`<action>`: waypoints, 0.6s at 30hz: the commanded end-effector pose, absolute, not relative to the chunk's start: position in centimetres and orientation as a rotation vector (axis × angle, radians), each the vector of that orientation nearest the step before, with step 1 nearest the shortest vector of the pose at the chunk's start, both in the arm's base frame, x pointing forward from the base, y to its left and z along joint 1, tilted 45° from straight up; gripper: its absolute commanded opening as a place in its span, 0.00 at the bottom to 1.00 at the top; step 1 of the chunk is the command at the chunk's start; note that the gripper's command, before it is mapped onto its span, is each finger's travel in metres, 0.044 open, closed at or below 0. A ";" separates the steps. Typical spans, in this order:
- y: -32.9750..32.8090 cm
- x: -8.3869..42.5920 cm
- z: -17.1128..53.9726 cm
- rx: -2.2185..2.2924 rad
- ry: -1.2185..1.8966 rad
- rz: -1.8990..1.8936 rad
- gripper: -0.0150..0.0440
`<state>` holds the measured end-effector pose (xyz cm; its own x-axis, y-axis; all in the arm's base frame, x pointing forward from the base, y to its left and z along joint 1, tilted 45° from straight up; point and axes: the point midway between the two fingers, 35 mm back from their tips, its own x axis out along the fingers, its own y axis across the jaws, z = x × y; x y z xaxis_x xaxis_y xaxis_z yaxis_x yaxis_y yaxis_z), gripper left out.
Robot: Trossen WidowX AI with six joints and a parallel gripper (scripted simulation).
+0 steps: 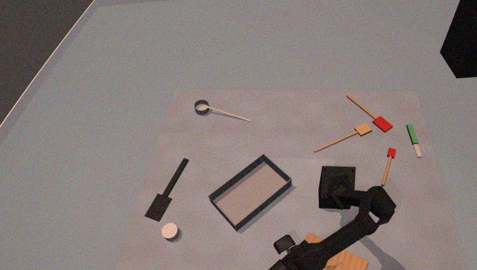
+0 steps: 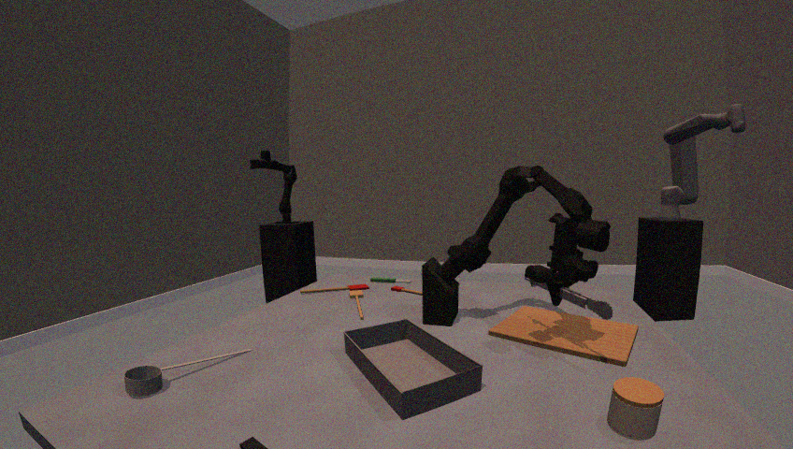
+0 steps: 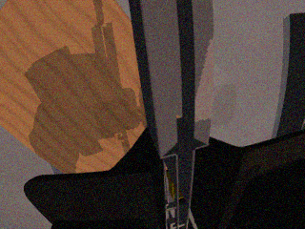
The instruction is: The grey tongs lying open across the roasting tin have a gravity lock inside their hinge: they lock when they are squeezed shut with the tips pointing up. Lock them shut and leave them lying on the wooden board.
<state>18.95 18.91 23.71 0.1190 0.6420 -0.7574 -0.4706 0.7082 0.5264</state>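
Observation:
The grey tongs hang in the air, tilted, with the rounded tip end lower at the right in the exterior view. Their two arms lie close together in the wrist view; whether the hinge lock is engaged cannot be seen. My gripper is shut on the tongs. It is above the wooden board, with a visible gap, and its shadow falls on the board. The roasting tin stands apart from the board, with no tongs across it.
A lidded jar stands in front of the board in the exterior view. A black spatula, a small pot with a spoon, several brushes or spatulas and a green-handled tool lie farther away.

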 end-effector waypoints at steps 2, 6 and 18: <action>19.7 17.5 24.8 0.130 1.153 0.857 0.00; 20.3 16.0 25.7 0.096 1.116 0.896 0.00; 21.3 11.8 28.2 0.026 1.006 1.013 0.00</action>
<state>12.40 21.30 27.54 0.1331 0.7014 -0.7002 -0.6739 0.5821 0.4550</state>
